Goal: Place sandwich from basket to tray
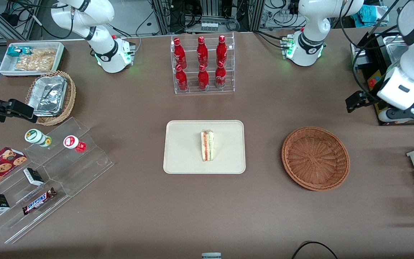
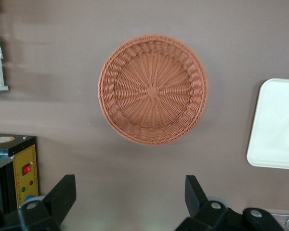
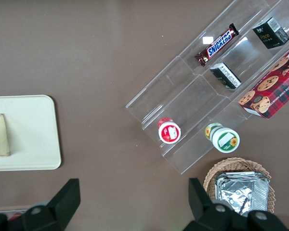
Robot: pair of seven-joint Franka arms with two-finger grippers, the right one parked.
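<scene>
Hovering high over the counter [image 1: 264,216] with my gripper [image 2: 130,202], fingers spread wide and holding nothing, looking down on the bare basket [image 2: 153,89]. The sandwich [image 1: 207,145] sits on the tray [image 1: 183,158], so the job looks done. I'd judge that wedge light, soft and squashy, its clear wrap slippery; best pinched gently across the flat bread faces. Readable writing: "SNICKERS" on the chocolate bar [image 3: 216,45], toward the parked arm's end.

One sandwich [image 1: 207,145], one tray [image 1: 182,151], two baskets [image 1: 315,158], six red bottles [image 1: 202,62], gripper [image 2: 125,199] spread above table
</scene>
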